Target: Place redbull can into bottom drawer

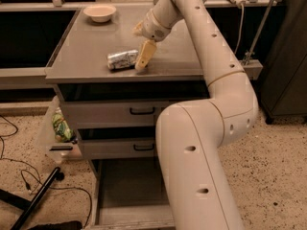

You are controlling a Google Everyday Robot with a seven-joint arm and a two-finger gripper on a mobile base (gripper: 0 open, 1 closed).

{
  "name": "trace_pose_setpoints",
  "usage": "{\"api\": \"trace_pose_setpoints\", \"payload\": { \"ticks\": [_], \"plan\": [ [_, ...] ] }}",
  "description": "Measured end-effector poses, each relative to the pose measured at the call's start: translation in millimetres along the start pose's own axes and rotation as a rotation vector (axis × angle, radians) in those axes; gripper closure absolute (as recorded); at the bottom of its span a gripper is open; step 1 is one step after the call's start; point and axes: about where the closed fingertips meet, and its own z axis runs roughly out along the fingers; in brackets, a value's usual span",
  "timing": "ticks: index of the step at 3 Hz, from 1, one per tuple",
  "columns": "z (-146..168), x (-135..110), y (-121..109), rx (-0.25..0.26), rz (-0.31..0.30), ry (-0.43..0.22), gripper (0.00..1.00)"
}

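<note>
Camera view: the robot's cream arm (211, 128) fills the right half, rising from the foreground and bending back over the grey counter (81, 51). Below, the bottom drawer (127, 186) stands pulled out, its plain tray floor showing on the left while the arm's thick lower link covers its right side. The redbull can (122, 60) lies on its side near the counter's front edge, not yet lifted. The claw (144, 56) hangs down at the can's right end, touching or just beside it; whether it is wide or narrow I cannot tell.

The step in hand looks like the grasp. A lying can rolls easily, so the claw should straddle the can across its slim body, not push on its end, and close squarely near the middle. Being so close to the front edge, a nudge could send it off the counter. Once held, it needs lifting clear before being carried forward and down to the open tray.

The two shallower drawers, their black handles (142, 111) one above the other, sit between counter and tray; the can must pass in front of them. A clear bin with a green packet (61, 127) hangs at the cabinet's left. A black pole (38, 198) and cables lie on the floor. The cream bowl (100, 12) stands well apart at the counter's back.
</note>
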Motion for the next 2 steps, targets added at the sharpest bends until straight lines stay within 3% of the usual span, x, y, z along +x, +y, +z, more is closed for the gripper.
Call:
{"api": "trace_pose_setpoints", "payload": {
  "ticks": [2],
  "plan": [
    [0.0, 0.0, 0.0, 0.0, 0.0, 0.0, 0.56]
  ]
}}
